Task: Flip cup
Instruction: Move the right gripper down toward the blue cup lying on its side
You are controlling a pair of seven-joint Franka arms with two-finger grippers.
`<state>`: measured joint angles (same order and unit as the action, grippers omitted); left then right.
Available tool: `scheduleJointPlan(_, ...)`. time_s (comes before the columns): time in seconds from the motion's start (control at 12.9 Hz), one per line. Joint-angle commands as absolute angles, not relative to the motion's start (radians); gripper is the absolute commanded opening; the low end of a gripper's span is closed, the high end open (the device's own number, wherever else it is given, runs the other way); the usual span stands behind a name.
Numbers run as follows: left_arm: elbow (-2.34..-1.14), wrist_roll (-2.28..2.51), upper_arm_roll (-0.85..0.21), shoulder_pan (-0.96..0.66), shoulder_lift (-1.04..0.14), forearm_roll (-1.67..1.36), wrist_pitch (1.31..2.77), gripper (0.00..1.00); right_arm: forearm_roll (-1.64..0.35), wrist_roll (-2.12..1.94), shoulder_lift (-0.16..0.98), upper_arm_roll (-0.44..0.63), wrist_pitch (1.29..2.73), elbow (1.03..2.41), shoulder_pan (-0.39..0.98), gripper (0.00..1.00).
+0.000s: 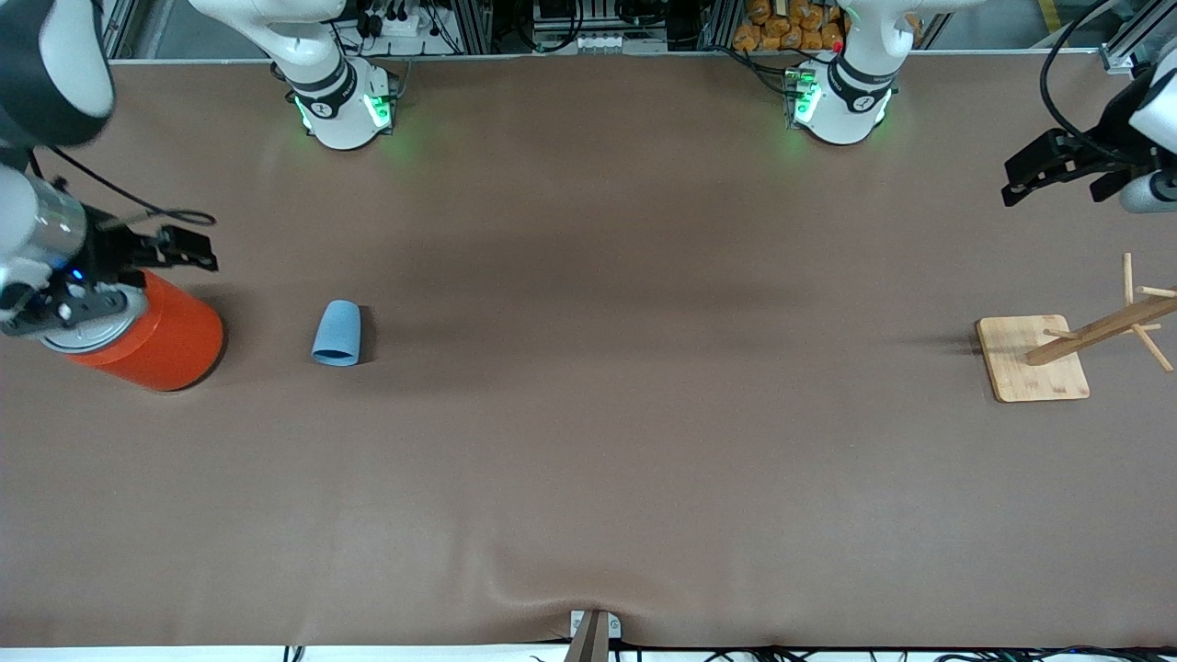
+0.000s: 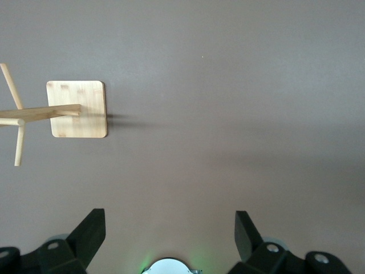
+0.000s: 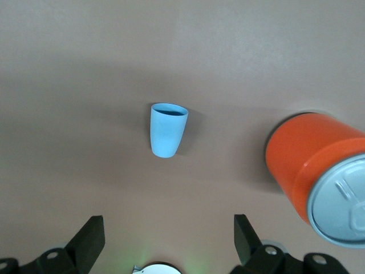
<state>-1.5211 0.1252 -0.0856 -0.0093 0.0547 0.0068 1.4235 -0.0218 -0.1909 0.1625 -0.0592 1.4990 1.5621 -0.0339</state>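
Note:
The small light-blue cup (image 1: 337, 333) lies on its side on the brown table, its wide mouth toward the front camera. In the right wrist view (image 3: 168, 129) its darker blue inside shows at the rim. My right gripper (image 1: 188, 250) hangs open and empty in the air over the edge of the orange can, apart from the cup; its open gap also shows in its own view (image 3: 169, 231). My left gripper (image 1: 1025, 179) is open and empty in the air at the left arm's end of the table, also seen in its own view (image 2: 169, 228), and waits there.
A large orange can (image 1: 156, 340) with a grey lid stands beside the cup, toward the right arm's end, and shows in the right wrist view (image 3: 316, 171). A wooden peg stand (image 1: 1034, 359) on a square base stands at the left arm's end, below the left gripper (image 2: 77, 108).

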Motion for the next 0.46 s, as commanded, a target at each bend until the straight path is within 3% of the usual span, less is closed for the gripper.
scheduleJointPlan(0.0,-1.52,0.123,-0.087,-0.008,0.063,0.005,1.41,1.0,-0.015,-0.19,0.19,-0.058,1.554,1.577,-0.003,1.0)
scheduleJointPlan(0.15,-1.52,0.123,-0.087,-0.006,0.061,0.003,1.411,1.0,-0.015,-0.177,0.219,-0.058,1.591,1.617,-0.003,1.0)
scheduleJointPlan(0.39,-1.516,0.123,-0.087,-0.003,0.057,0.002,1.416,1.0,-0.075,-0.114,0.161,-0.06,1.802,1.863,0.0,1.0)
